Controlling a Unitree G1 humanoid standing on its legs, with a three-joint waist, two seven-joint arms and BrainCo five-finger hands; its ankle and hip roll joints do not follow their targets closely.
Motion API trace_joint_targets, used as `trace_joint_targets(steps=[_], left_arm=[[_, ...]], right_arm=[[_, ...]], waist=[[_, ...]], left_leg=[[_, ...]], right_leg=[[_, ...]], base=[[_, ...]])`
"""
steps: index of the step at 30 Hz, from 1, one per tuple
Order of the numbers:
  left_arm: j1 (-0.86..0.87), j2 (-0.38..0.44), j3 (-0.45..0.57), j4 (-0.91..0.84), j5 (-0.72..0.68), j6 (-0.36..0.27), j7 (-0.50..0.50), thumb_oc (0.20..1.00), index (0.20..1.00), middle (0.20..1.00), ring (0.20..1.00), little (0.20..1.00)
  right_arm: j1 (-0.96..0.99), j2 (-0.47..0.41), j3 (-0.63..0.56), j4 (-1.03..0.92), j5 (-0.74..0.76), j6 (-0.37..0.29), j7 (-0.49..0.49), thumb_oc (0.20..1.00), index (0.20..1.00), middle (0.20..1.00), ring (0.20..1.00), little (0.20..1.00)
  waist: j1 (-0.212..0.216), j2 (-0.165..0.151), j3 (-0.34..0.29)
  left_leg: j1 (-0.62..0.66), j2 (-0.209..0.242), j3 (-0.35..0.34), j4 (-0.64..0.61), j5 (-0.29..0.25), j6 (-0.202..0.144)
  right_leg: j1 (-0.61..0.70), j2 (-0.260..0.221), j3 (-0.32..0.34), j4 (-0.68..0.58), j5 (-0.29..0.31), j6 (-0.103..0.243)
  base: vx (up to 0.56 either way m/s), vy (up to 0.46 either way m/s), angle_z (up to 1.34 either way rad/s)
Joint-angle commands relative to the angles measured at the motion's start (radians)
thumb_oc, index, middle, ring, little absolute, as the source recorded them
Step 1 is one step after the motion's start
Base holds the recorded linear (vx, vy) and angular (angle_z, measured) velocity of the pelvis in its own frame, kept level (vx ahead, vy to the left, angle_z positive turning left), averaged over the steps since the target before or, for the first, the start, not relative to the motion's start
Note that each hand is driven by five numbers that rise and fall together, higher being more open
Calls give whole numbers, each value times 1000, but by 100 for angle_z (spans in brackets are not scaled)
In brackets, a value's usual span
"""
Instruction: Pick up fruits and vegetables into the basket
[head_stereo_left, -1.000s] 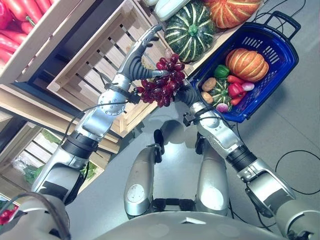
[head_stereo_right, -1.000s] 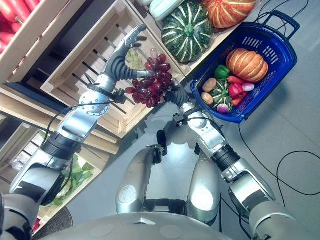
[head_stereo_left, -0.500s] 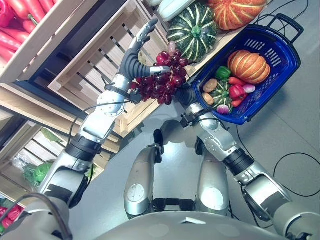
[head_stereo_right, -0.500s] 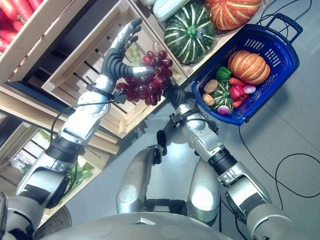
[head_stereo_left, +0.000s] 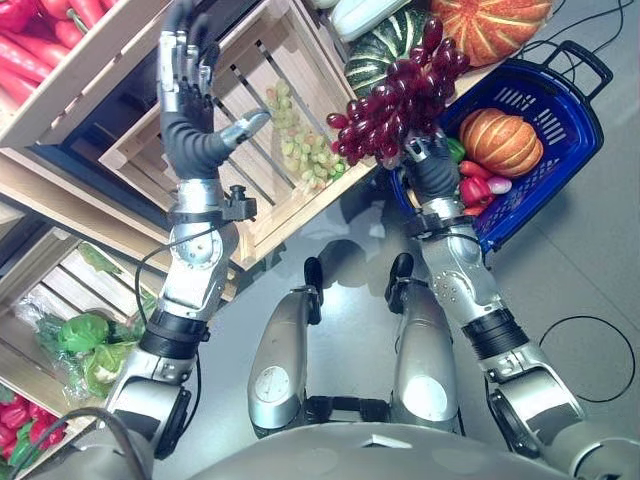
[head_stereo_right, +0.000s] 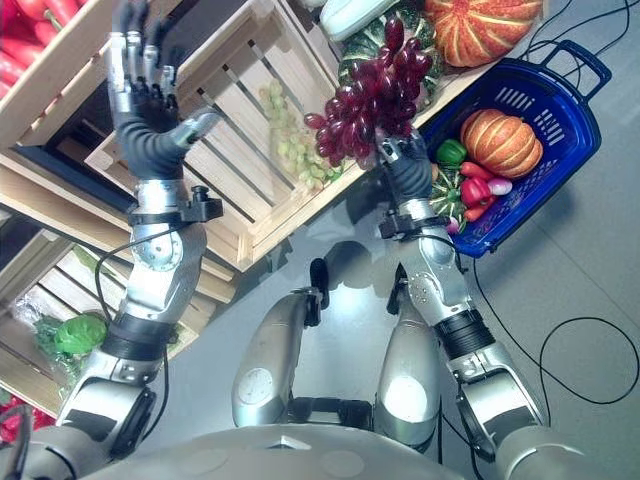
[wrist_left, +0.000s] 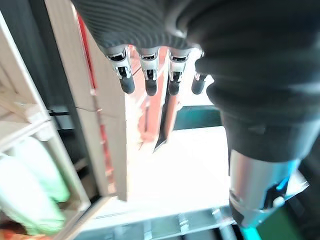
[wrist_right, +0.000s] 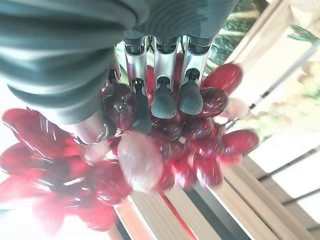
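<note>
Grapes (head_stereo_left: 398, 95) are held aloft in the left eye view, clenched from below by the right hand (head_stereo_left: 428, 165), just short of the basket (head_stereo_left: 560, 105) with its pumpkin (head_stereo_left: 497, 140) and peppers; the bunch should be carried on over the near rim and lowered before the fingers are let go, since it hangs loose and could catch the rim or swing. A second ago both hands were at the bunch, beside the crate; now the left hand (head_stereo_left: 185, 100) has been lifted clear toward the shelf, and the grapes have been swung up and toward the basket. In the right eye view the same is seen: left hand (head_stereo_right: 140, 95) raised with fingers straight and nothing in it, green grapes (head_stereo_right: 290, 140) uncovered in the crate (head_stereo_right: 250, 215). In the left wrist view the fingertips (wrist_left: 150, 82) are shown straight, nothing between them, shelf boards beyond. In the right wrist view the fingers (wrist_right: 162, 95) are seen curled into the red bunch (wrist_right: 165, 150), berries pressed against them, so the grasp looks firm enough for the carry.
</note>
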Motion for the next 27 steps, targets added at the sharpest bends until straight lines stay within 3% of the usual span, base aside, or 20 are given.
trace_joint_targets(steps=[1, 4, 9, 17, 22, 27], left_arm=[[28, 4, 45, -153, -137, -102, -91, 1000, 1000, 1000, 1000, 1000], [43, -9, 47, -159, -251, -98, -175, 1000, 1000, 1000, 1000, 1000], [63, -19, 38, -146, -332, -9, -272, 1000, 1000, 1000, 1000, 1000], [143, 47, 5, -66, -296, 243, -467, 1000, 1000, 1000, 1000, 1000], [220, 83, -12, 3, -323, 392, -504, 1000, 1000, 1000, 1000, 1000], [257, 121, -38, 107, -258, 431, -481, 1000, 1000, 1000, 1000, 1000]], right_arm=[[-10, 93, -52, -150, 23, -120, 55, 200, 200, 200, 200, 200], [11, 86, -85, -136, 42, -143, 67, 200, 200, 200, 200, 200], [43, 79, -132, -121, 62, -176, 56, 200, 200, 200, 200, 200], [82, 12, -244, -80, 173, -214, 95, 200, 200, 200, 200, 200], [94, -50, -305, -31, 243, -209, 106, 200, 200, 200, 200, 200], [57, -114, -354, 61, 308, -180, 101, 200, 200, 200, 200, 200]], waist=[[-2, -50, -41], [-4, -52, -41], [-14, -55, -41], [-26, -41, -41], [-28, -17, -41], [-23, 14, -41]], left_leg=[[-11, -9, 61, 38, -51, 49], [-16, -8, 62, 41, -53, 51], [-23, -3, 69, 44, -55, 55], [-96, 6, 91, 65, -58, 66], [-149, 4, 96, 79, -77, 62], [-226, 8, 109, 94, -68, 56]], right_leg=[[64, 2, -14, -22, -20, 54], [60, 4, -16, -21, -19, 53], [49, 7, -16, -12, -18, 52], [-39, 8, -9, 25, -20, 53], [-109, 15, 6, 66, -50, 61], [-198, 13, 6, 111, -63, 57]], base=[[1, -53, 2], [0, -39, 3], [10, -17, 4], [-27, -16, -3], [-20, -20, -10], [-48, -28, -3]])
